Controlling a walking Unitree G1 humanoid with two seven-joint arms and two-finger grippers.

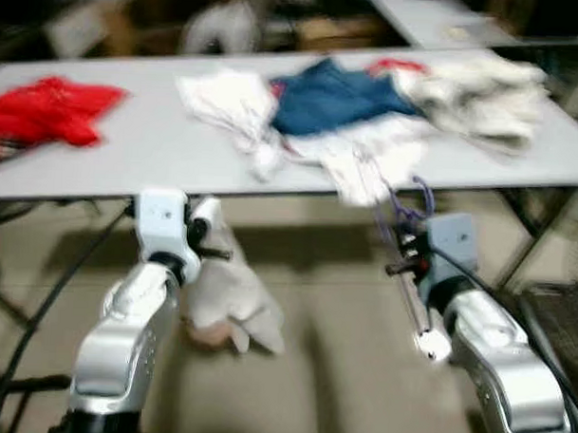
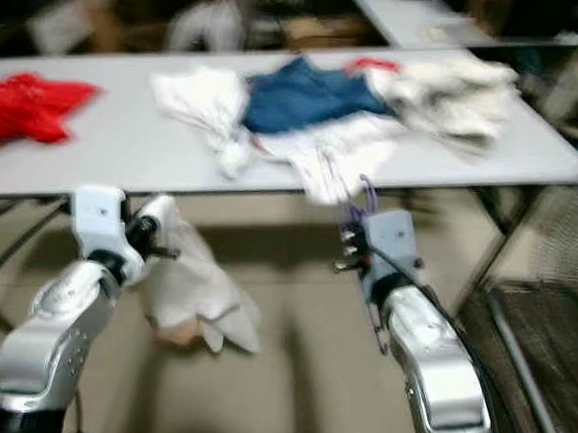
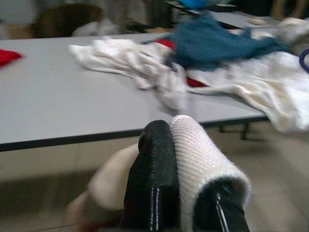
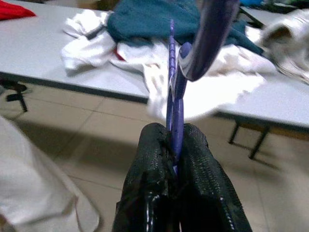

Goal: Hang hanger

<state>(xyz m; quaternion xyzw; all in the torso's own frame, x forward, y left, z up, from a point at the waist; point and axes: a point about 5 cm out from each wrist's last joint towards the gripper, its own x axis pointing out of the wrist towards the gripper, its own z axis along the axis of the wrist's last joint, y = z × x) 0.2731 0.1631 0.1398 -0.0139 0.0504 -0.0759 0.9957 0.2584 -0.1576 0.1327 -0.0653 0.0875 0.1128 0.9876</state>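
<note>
Purple plastic is what your right gripper (image 4: 176, 145) is clenching: the hanger (image 4: 179, 82) is sitting pinched between the two black fingers, its hook curving up just below the front edge of the table (image 1: 129, 163). In the head views the hanger (image 1: 402, 249) is running down beside the right wrist, over the tiled floor (image 1: 331, 370).

Your left gripper (image 3: 166, 145) is closing on a white garment (image 1: 225, 290); the cloth is wrapping over one finger and drooping in a bundle below the wrist, short of the table edge. Both arms are reaching forward in front of the table, well apart from each other.

Further on, across the grey table top, you are looking at a heap of clothes: a crumpled white piece (image 1: 226, 105), a blue top (image 1: 336, 95) beside it, more white cloth (image 1: 376, 163) spilling over the near edge just above the hanger's hook, and a pale bundle (image 1: 478, 95) toward the right end. A red garment (image 1: 46, 113) is lying alone at the left end. Behind all this a second table (image 1: 448, 18) is standing, blurred.
</note>
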